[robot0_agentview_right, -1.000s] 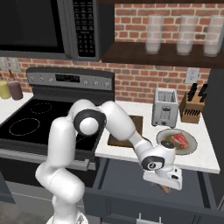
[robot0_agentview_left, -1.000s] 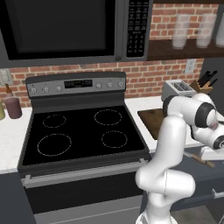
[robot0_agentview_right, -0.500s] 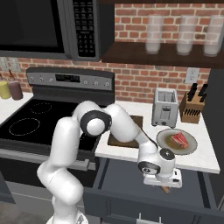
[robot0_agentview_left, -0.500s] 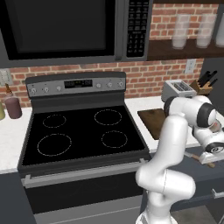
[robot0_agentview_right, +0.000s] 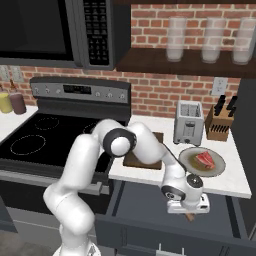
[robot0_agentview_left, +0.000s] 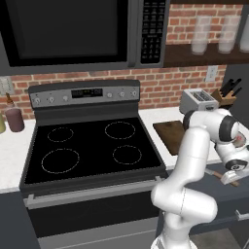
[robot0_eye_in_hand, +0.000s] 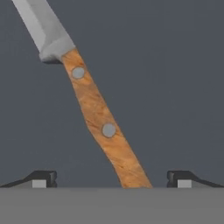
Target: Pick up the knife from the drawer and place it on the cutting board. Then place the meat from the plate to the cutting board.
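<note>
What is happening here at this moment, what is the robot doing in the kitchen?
The robot arm reaches down into the open drawer beside the stove. Its hand is open and hangs right above the knife, with the wooden handle lying between the two fingertips; the knife is not yet gripped. On the counter above, the cutting board holds nothing that shows, and the meat lies on the plate.

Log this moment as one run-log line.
phase: reaching | gripper: open, over wooden-handled silver knife in dark grey drawer | red meat: on round plate | brown cutting board: bare
</note>
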Available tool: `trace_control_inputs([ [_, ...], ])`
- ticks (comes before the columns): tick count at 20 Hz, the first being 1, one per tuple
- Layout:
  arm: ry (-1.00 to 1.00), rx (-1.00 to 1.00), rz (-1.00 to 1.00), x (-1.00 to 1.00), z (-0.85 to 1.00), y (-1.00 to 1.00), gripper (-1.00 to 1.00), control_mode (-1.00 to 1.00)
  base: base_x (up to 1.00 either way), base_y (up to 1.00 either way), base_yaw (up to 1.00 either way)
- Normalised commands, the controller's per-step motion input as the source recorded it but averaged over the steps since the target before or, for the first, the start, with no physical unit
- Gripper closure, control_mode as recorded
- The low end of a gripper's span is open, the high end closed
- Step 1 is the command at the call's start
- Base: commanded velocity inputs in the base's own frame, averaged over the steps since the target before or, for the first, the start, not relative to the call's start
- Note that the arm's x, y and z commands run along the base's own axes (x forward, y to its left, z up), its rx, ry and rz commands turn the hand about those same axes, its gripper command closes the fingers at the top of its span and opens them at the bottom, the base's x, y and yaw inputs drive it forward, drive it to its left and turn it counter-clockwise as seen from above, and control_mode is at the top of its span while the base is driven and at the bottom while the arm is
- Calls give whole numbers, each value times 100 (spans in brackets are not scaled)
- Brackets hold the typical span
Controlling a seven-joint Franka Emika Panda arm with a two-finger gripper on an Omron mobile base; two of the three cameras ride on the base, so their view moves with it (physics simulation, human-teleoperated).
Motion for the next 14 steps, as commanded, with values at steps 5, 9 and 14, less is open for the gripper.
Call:
trace_control_inputs([
  [5, 4, 5, 5, 20, -19, -21, -100, -100, 0, 0, 0],
  [9, 8, 5, 5, 8, -30, -27, -100, -100, 0, 0, 0],
  [14, 3, 5, 5, 11, -21, -31, -100, -100, 0, 0, 0],
])
